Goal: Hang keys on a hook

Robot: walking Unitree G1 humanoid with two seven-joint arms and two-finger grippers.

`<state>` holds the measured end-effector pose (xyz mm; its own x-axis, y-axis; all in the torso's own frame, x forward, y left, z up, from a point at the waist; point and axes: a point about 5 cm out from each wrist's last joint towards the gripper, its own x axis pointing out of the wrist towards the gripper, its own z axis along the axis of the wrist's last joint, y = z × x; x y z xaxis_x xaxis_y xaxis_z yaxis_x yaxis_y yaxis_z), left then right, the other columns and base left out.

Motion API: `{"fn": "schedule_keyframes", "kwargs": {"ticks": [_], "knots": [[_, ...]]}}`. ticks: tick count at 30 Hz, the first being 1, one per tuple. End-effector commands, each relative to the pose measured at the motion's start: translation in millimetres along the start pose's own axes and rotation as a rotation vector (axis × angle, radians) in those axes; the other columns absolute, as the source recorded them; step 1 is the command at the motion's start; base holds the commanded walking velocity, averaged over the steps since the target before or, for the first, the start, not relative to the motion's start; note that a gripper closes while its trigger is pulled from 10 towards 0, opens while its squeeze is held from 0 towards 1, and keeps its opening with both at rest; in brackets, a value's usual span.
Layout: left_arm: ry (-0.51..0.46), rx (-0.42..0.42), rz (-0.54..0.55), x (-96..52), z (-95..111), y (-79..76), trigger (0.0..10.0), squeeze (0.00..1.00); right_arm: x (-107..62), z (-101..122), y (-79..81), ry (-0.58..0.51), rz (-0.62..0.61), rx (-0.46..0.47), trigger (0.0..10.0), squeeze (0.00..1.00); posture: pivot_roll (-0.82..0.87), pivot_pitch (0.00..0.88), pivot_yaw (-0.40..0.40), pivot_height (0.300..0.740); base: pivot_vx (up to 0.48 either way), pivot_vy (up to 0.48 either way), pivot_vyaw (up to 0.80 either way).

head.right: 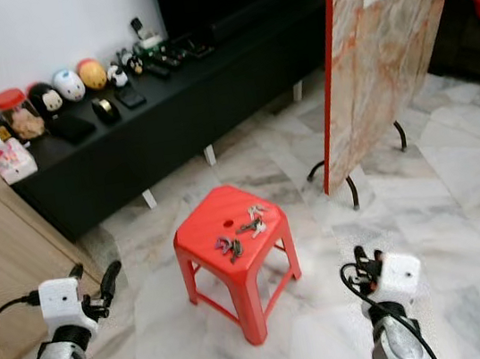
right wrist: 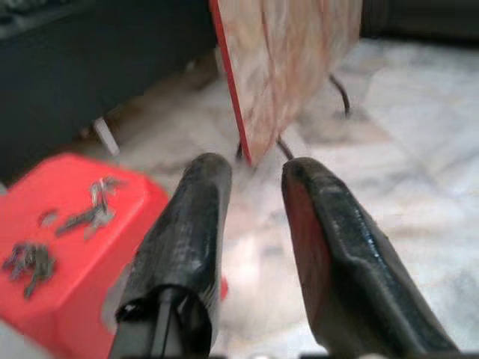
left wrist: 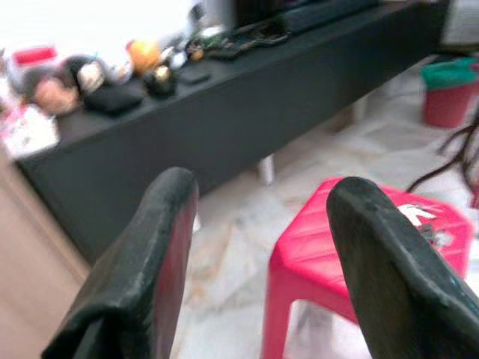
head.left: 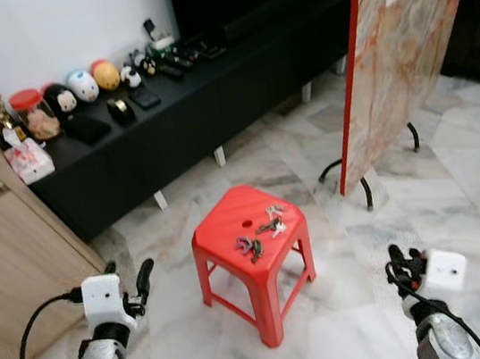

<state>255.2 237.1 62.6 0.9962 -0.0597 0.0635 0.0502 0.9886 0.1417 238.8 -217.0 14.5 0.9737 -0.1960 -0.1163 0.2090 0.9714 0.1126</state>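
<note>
Left eye view: two bunches of keys (head.left: 271, 223) lie on the red stool (head.left: 228, 220), between both empty, open grippers (head.left: 129, 284) (head.left: 405, 265); small, hard, jangly — probably best pinched by the ring

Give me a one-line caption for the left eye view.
Two bunches of keys lie on a red stool, both open grippers low on either side.
</note>
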Motion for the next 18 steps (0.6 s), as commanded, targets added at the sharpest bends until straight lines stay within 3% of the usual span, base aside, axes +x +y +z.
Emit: {"fn": "schedule_keyframes", "kwargs": {"ticks": [1, 6, 12, 18], "knots": [[0.014, -0.002, -0.021, -10.7, 2.2, 1.7, 10.0, 0.0, -6.2, 7.4, -0.3, -0.029, 0.011, 0.002, 10.0, 0.0, -0.06, 0.0, 0.028, 0.74, 0.0, 0.0, 0.0], [0.02, -0.023, -0.003, -36.3, 1.5, -1.2, 10.0, 0.0, -23.0, 16.3, -8.4, -0.057, 0.044, -0.061, 10.0, 0.0, -0.02, 0.0, 0.008, 0.74, 0.0, 0.0, 0.0], [0.042, -0.053, 0.0, -33.8, 2.3, -20.3, 10.0, 0.0, -14.4, 21.5, -14.3, -0.049, 0.0, -0.056, 10.0, 0.0, -0.02, 0.0, -0.013, 0.74, 0.0, 0.0, 0.0], [0.097, -0.074, 0.041, -33.2, -10.4, -20.1, 10.0, 0.0, -8.8, 23.5, -17.6, -0.024, -0.01, -0.051, 10.0, 0.0, -0.01, 0.0, -0.029, 0.74, 0.0, 0.0, 0.0]]}}
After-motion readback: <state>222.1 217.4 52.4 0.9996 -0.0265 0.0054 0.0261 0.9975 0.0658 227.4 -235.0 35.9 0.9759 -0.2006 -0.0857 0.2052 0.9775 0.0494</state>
